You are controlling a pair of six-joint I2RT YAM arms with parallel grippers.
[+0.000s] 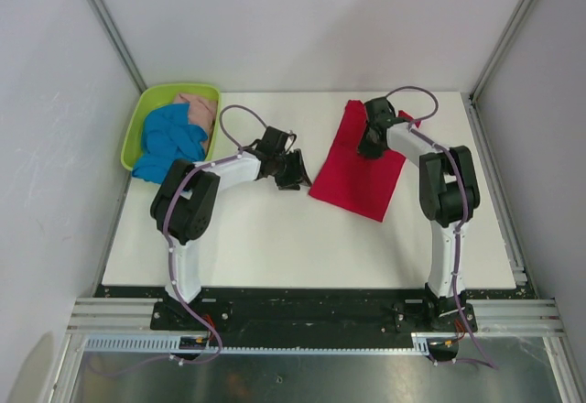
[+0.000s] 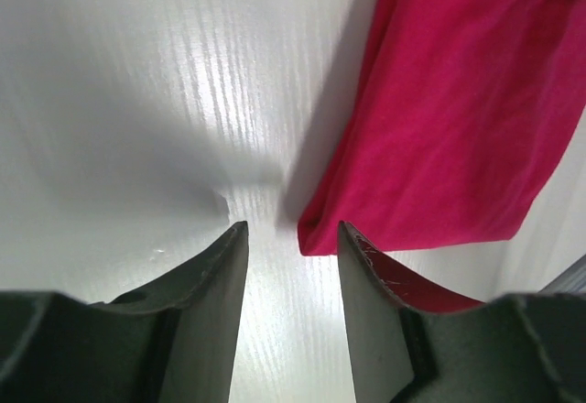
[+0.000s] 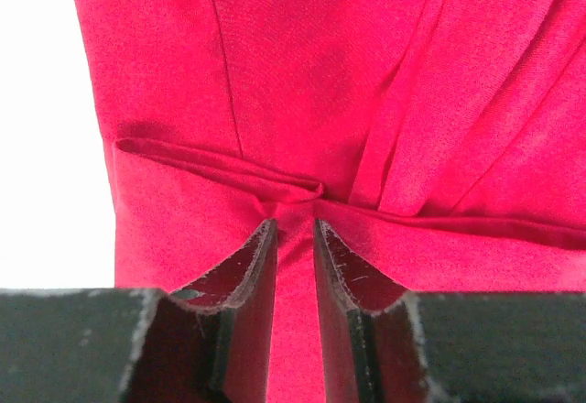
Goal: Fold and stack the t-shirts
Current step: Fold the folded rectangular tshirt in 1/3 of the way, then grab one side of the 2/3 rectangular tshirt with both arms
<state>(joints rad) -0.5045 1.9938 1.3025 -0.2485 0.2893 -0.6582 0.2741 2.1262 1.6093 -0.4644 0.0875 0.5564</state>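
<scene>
Right fingers (image 3: 271, 238) part open over red shirt (image 3: 302, 73); left fingers (image 2: 236, 247) apart beside it; basket (image 1: 179, 89) far-left.

Red shirt (image 1: 352, 179) (image 2: 439, 101) (image 3: 302, 73): bright red, folded into a long flat panel. It lay slantwise on the table (image 1: 275, 238), right of the middle, with one end near the far edge. Long creases ran along it, and a small pucker was gathered at the far end.
Blue shirt (image 1: 169, 142): bright blue and unfolded, bunched in the basket (image 1: 179, 88) at the far left corner and spilling over its near rim.
Pink shirt (image 1: 197, 108): pale pink and crumpled, in the same basket, touching the blue one on its far side.
</scene>
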